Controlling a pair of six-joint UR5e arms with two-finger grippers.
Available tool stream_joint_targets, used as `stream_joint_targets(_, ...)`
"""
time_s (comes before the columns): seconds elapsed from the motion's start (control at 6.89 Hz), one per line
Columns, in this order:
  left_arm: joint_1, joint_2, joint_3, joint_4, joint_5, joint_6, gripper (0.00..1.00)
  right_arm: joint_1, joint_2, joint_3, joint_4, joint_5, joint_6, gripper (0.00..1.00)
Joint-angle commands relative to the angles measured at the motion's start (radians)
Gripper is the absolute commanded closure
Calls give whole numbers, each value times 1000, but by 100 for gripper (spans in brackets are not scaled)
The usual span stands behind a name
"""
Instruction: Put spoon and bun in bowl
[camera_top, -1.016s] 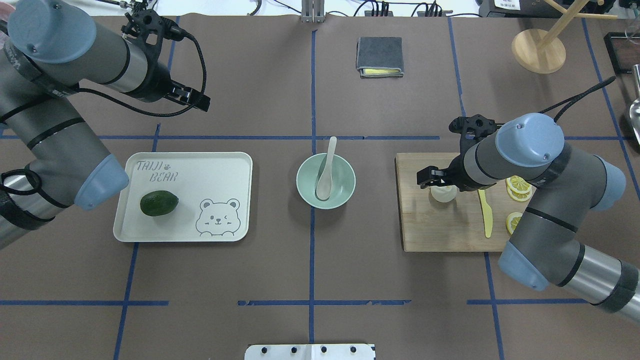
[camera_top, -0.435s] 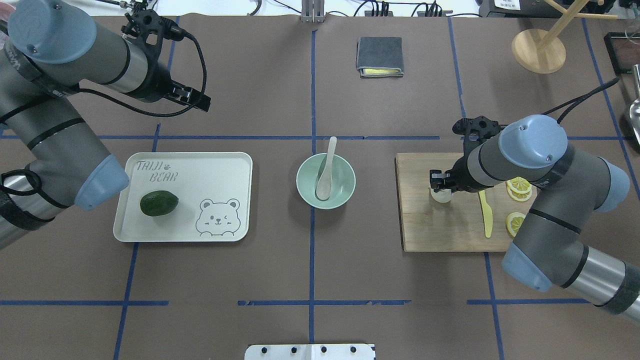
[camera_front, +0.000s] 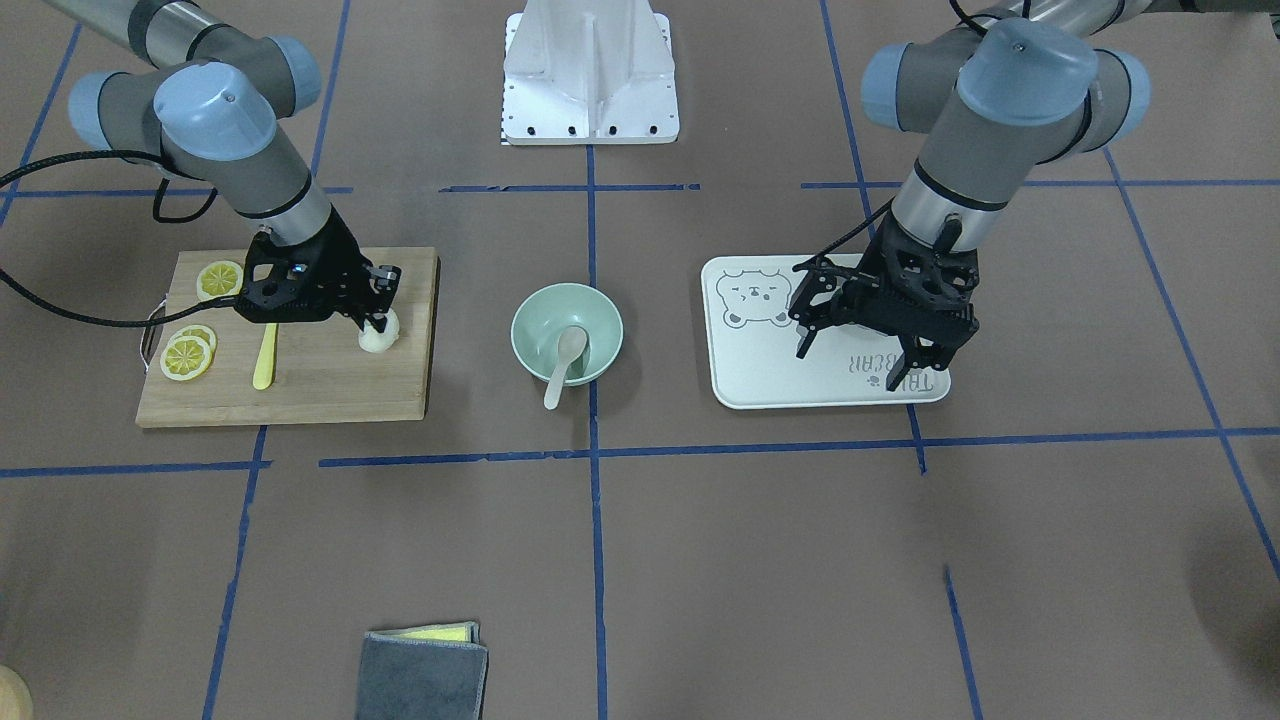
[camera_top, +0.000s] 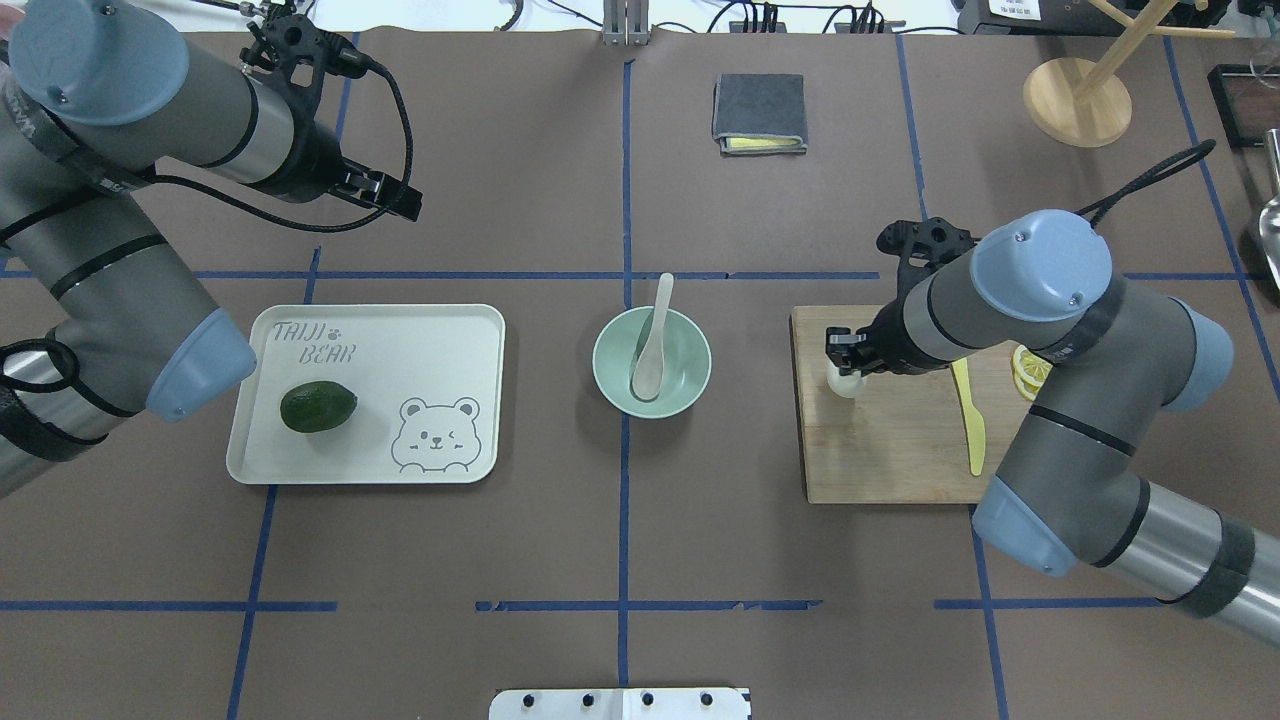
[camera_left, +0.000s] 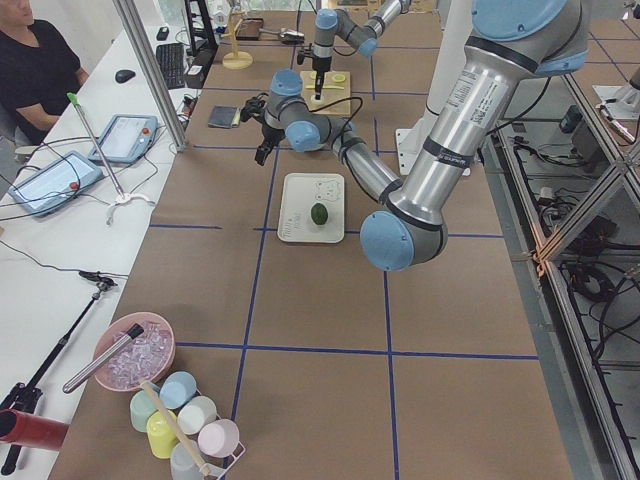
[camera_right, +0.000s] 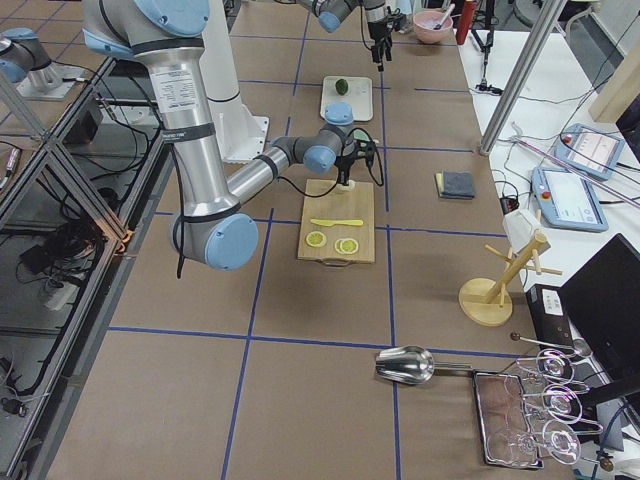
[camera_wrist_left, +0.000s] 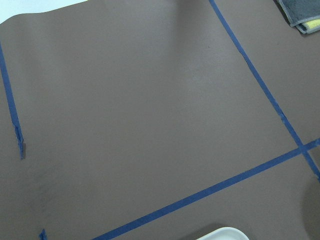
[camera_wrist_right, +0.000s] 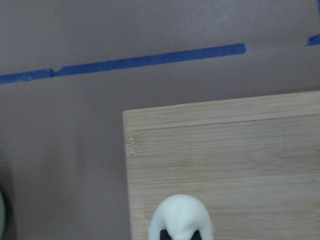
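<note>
- Pinching the small round white steamed bun (camera_wrist_right: 181, 217) from above, the right gripper (camera_top: 845, 362) has its jaws closed on the bun's sides, dark tips sunk slightly into the soft top.
- The bun is near the bowl-side edge of the rectangular bamboo cutting board (camera_top: 880, 450); I can't tell whether it is clear of the wood.
- Doing this step well means a gentle squeeze, a lift high enough to pass the rim, then a level carry toward the round pale mint-green bowl (camera_top: 600, 372).
- The off-white plastic spoon (camera_top: 650, 350) already lies in that bowl with its handle poking past the rim, so the bun should be let go low, beside the scoop.
- The left gripper (camera_front: 850, 365) hangs with fingers spread above the bare table just behind the white bear-printed tray (camera_front: 750, 375), well out of the way.
</note>
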Motion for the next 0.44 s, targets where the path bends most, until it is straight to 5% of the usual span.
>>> stream_joint_targets(0.0, -2, 1, -22, 2, -1, -1, 1, -15, 199, -67, 2, -5, 212, 100)
stream_joint_targets(0.29, -2, 0, -22, 2, -3, -1, 1, -16, 271, -105, 7, -8, 269, 100)
